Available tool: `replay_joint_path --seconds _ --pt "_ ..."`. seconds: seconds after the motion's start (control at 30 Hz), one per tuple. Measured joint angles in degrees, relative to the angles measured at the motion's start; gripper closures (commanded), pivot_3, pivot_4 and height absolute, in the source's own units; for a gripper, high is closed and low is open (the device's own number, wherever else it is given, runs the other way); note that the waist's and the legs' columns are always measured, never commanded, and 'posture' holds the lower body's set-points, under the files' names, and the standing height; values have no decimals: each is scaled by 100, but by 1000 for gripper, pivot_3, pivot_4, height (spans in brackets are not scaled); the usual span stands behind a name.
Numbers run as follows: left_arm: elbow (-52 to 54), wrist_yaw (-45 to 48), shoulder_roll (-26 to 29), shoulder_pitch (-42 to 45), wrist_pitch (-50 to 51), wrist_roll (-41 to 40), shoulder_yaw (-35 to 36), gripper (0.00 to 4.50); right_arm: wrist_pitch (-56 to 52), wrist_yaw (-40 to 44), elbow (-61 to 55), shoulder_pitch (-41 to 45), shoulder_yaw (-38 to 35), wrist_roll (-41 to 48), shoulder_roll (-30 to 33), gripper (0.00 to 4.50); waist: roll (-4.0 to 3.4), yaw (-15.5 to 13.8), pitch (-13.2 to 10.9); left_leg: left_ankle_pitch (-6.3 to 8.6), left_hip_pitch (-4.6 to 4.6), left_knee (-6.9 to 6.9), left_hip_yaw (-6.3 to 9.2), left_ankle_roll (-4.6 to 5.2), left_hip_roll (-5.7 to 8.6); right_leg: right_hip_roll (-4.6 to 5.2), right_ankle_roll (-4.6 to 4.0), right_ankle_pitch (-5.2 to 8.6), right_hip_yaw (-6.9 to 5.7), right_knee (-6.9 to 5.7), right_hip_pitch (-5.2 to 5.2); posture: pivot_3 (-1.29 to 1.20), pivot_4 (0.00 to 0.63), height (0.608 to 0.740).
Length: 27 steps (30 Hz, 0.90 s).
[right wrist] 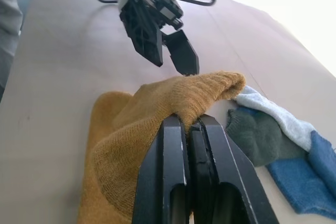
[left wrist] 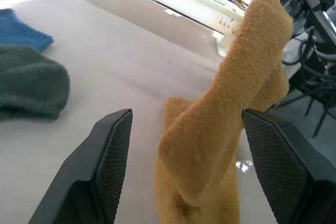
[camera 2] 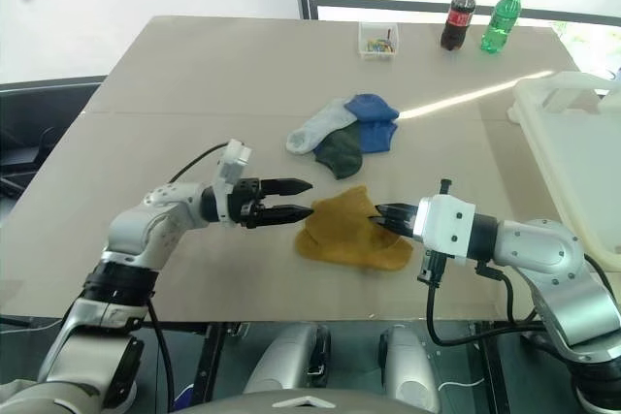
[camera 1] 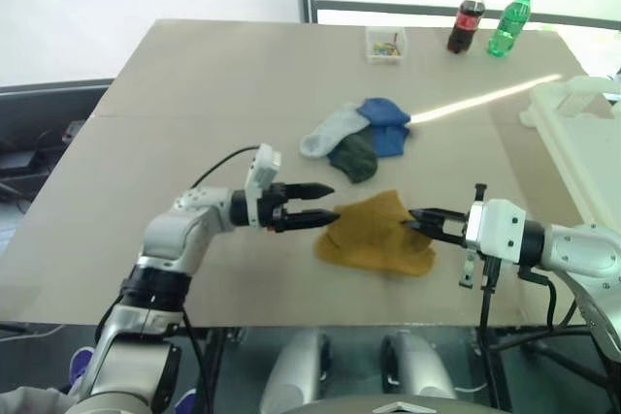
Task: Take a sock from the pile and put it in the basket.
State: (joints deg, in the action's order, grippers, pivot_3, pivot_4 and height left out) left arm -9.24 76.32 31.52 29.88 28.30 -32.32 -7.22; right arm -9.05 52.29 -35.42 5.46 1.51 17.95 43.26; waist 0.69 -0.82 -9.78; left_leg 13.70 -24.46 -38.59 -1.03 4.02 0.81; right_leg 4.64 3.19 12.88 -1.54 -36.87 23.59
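My right tool (camera 2: 380, 216) pinches the mustard sock (camera 2: 347, 230), lifting one fold off the tabletop (camera 2: 194, 75); my left tool (camera 2: 299, 199) hangs spread at the sock's 9 o'clock. I should raise it clear before swinging toward the basket (camera 2: 572, 162) at 3 o'clock. Its long axis runs 10-to-4.

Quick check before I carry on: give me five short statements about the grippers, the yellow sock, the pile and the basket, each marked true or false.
1. The right gripper is shut on the mustard sock. True.
2. The left gripper also clamps the sock. False: its jaws stand open beside the sock's raised end.
3. The mustard sock is already in the basket. False: it hangs from the right gripper, its lower part on the table.
4. Grey, green and blue socks remain in the pile on the table. True.
5. Two bottles stand inside the basket. False: they stand on the table's far edge.
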Motion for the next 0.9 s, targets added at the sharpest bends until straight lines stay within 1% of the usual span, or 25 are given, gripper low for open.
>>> replay_joint_path --seconds 0.2,0.33,0.47,0.57,0.73,0.9 --pt "-507 628 -48 405 -123 287 -305 1003 56 0 40 142 95 -106 -29 4500 1 6 0 1 0 -2 0 2 -2 -4 0 0 1 -2 1 0 150 729" --pt "-631 873 -8 423 -3 293 -349 1003 46 -47 107 327 194 -164 -95 4500 1 8 -1 1 -2 -3 2 2 -3 -4 0 0 -1 -3 1 0 150 729" --pt "-599 1058 221 297 258 254 -276 1003 5 -85 181 331 203 -187 -101 4500 0 8 -1 1 -3 -4 2 2 -3 -3 0 0 0 -4 2 0 150 729" --pt "-477 1074 225 171 391 157 -199 1003 -107 -139 188 334 203 -184 -112 4500 1 -4 -1 1 -4 -7 5 2 -3 -1 0 0 -2 -4 1 0 150 729" --pt "101 945 317 -176 845 -129 16 1003 -566 -213 217 315 196 -39 -126 4500 0 4 -1 1 -5 -10 6 2 -5 0 0 0 0 -6 2 0 150 729" --pt "381 842 349 -325 1097 -242 30 1003 -849 -315 217 262 177 156 -183 4500 0 -5 0 1 -5 -13 8 3 -6 0 -1 0 -2 -9 1 0 150 729"
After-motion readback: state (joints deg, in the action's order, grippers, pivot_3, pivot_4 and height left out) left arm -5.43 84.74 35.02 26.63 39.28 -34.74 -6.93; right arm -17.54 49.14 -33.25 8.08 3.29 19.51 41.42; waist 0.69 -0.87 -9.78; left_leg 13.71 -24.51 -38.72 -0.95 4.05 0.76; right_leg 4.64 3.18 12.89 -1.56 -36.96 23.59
